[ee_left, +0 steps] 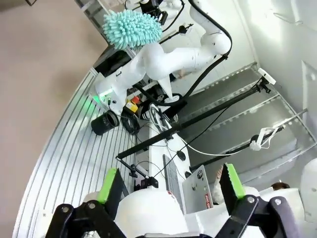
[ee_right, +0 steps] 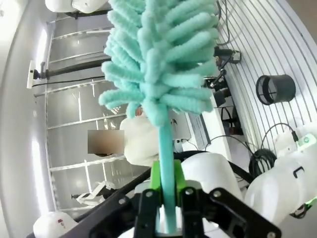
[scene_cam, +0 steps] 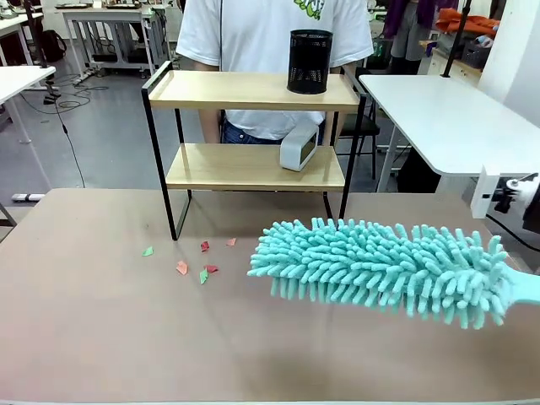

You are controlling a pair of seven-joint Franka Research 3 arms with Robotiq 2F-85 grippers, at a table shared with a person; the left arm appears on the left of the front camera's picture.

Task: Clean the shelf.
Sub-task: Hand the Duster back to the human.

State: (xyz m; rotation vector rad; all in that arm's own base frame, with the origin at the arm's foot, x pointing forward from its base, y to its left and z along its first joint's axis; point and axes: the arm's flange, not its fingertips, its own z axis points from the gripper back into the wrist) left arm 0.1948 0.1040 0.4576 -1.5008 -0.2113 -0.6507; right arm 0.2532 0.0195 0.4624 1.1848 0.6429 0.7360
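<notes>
The shelf (scene_cam: pixel 253 166) stands at the far side of the brown table, two light wooden boards in a black frame. A black mesh cup (scene_cam: pixel 309 61) sits on its top board and a small white device (scene_cam: pixel 299 145) on the lower one. A fluffy teal duster (scene_cam: pixel 380 266) hovers over the table in front of the shelf, its handle running off the right edge. My right gripper (ee_right: pixel 167 198) is shut on that duster's handle (ee_right: pixel 166 148). My left gripper (ee_left: pixel 171 181) is open and holds nothing, pointing away from the table toward the right arm and the duster (ee_left: pixel 132 29).
Small red and green paper scraps (scene_cam: pixel 202 257) lie on the table left of the duster, near the shelf's front left leg. A person in a white T-shirt (scene_cam: pixel 253 34) stands right behind the shelf. A white table (scene_cam: pixel 447 118) stands at the right.
</notes>
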